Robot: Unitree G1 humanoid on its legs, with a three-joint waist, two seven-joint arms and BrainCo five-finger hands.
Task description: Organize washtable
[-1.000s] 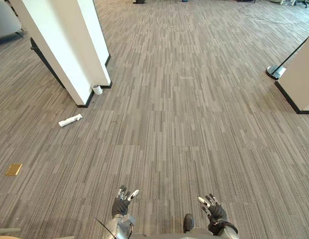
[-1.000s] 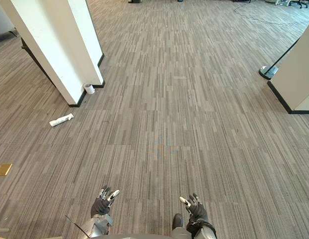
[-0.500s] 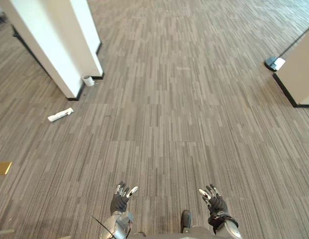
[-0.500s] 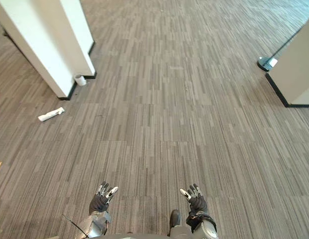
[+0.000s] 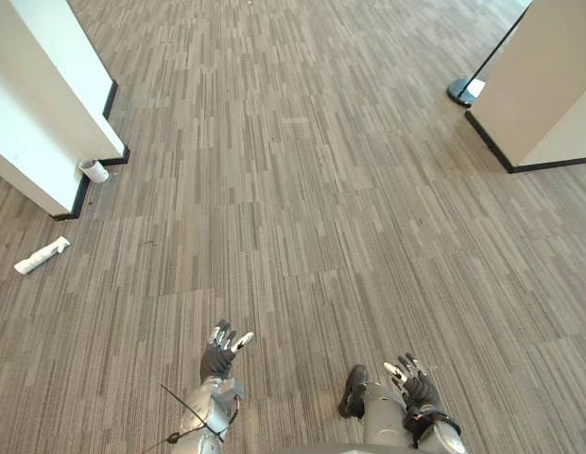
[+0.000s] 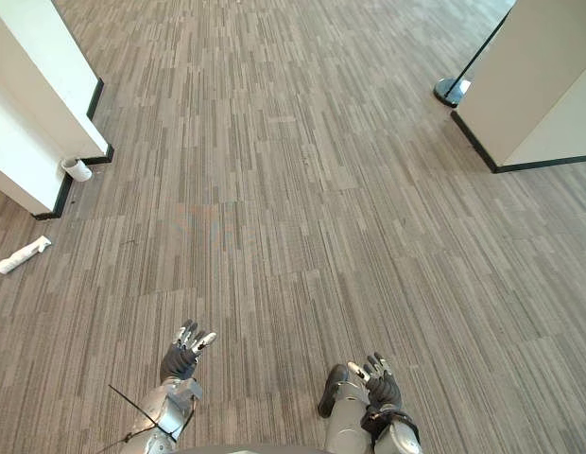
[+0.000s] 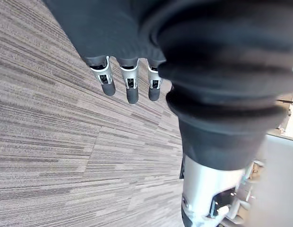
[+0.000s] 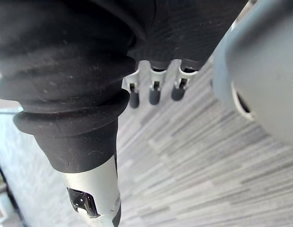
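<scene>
washtable: can't tell where it is from here, so my guess is the step in hand is walking over to find it. left hand (image 5: 222,348) and right hand (image 5: 413,383) hang low, fingers loose and spread, holding nothing (fine for walking). i'd steer across the carpet floor (image 5: 312,189) between the white pillar (image 5: 38,104) and the partition (image 5: 539,85), well clear of the small white object (image 5: 42,256) lying near the pillar.

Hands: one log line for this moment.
left hand open, empty | right hand open, empty | white tube, cup on carpet near pillar
</scene>
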